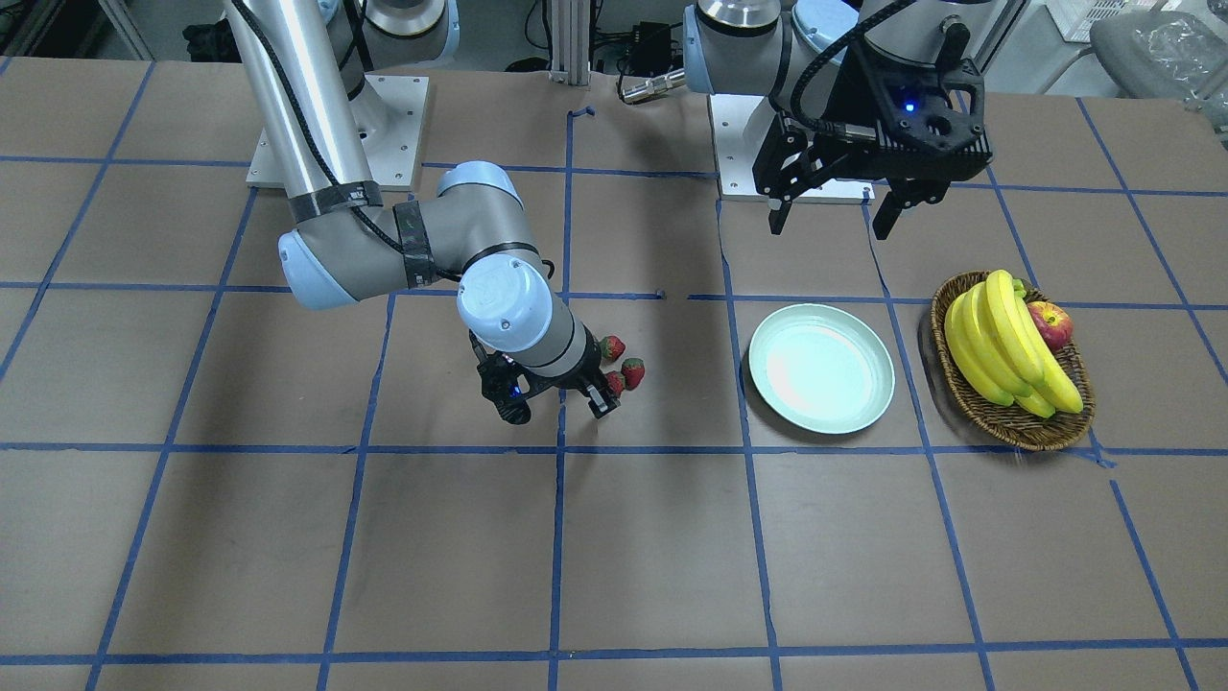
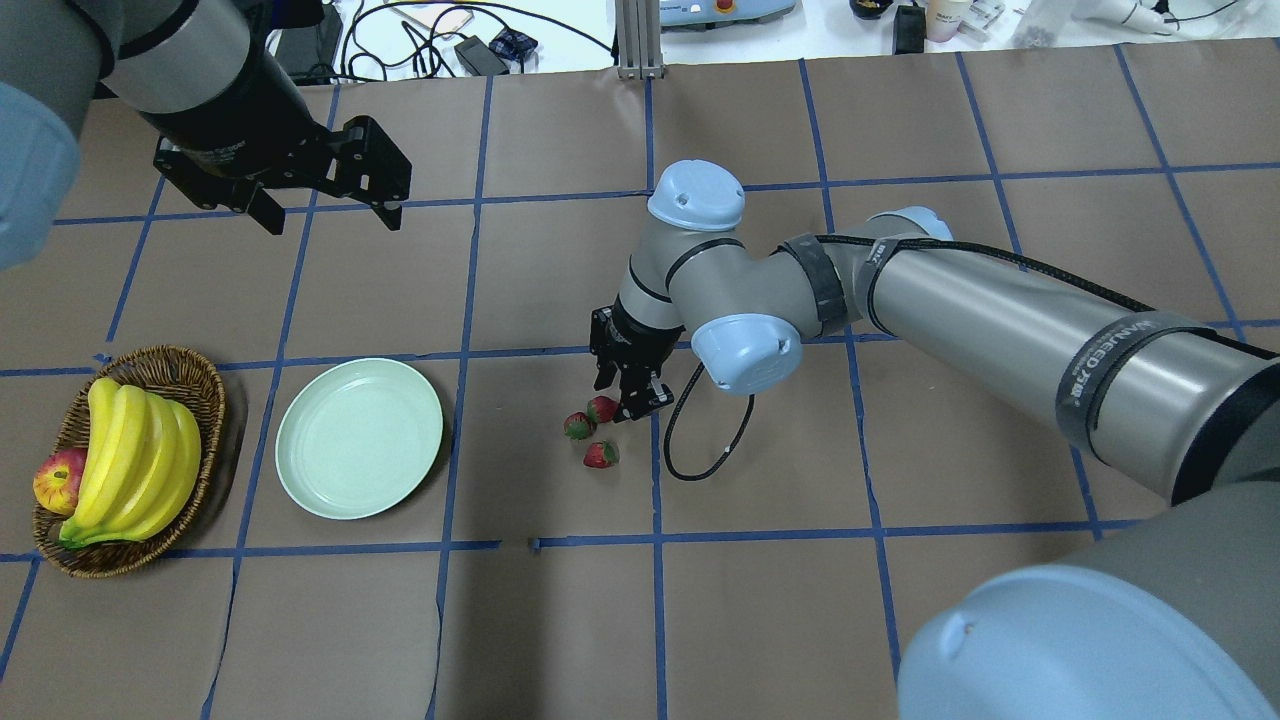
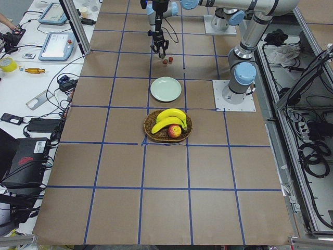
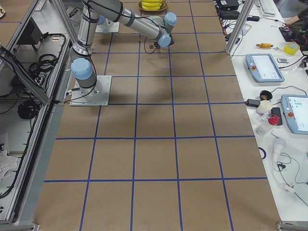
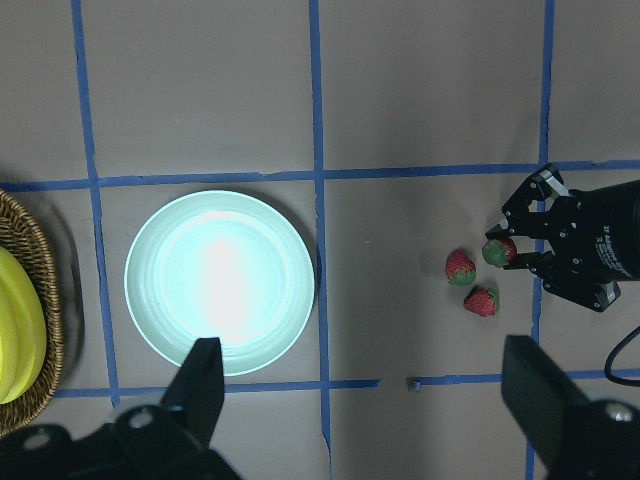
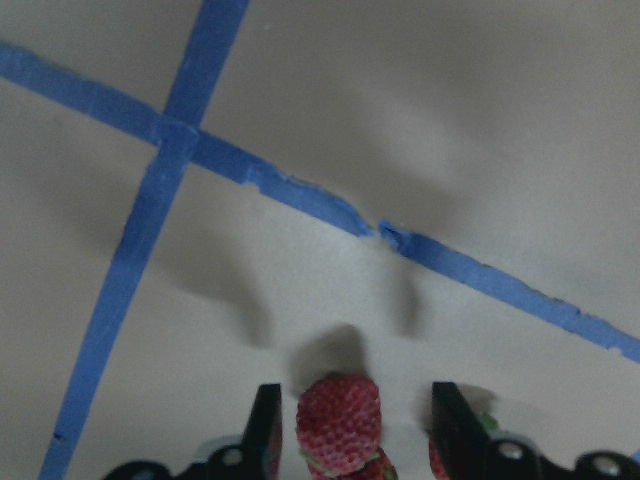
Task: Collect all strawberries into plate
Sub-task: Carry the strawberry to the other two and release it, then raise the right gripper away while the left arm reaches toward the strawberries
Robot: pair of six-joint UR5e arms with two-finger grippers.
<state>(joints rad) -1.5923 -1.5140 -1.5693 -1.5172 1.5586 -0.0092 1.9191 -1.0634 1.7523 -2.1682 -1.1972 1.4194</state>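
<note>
Three red strawberries lie close together on the brown table. My right gripper [image 2: 612, 404] is low over them, open, its fingers on either side of one strawberry [image 2: 602, 408], with a gap on both sides in the right wrist view [image 6: 340, 415]. The other two strawberries [image 2: 578, 427] [image 2: 601, 455] lie just beside it. The pale green plate [image 2: 360, 438] is empty, to the left of the berries; it also shows in the front view [image 1: 821, 368] and the left wrist view [image 5: 220, 280]. My left gripper [image 2: 325, 212] is open and empty, high above the table beyond the plate.
An oval wicker basket [image 2: 195, 372] with bananas [image 2: 130, 460] and a red-yellow apple [image 2: 58, 478] stands left of the plate. A black cable loop [image 2: 700, 440] hangs from my right wrist close to the berries. Blue tape lines cross the table.
</note>
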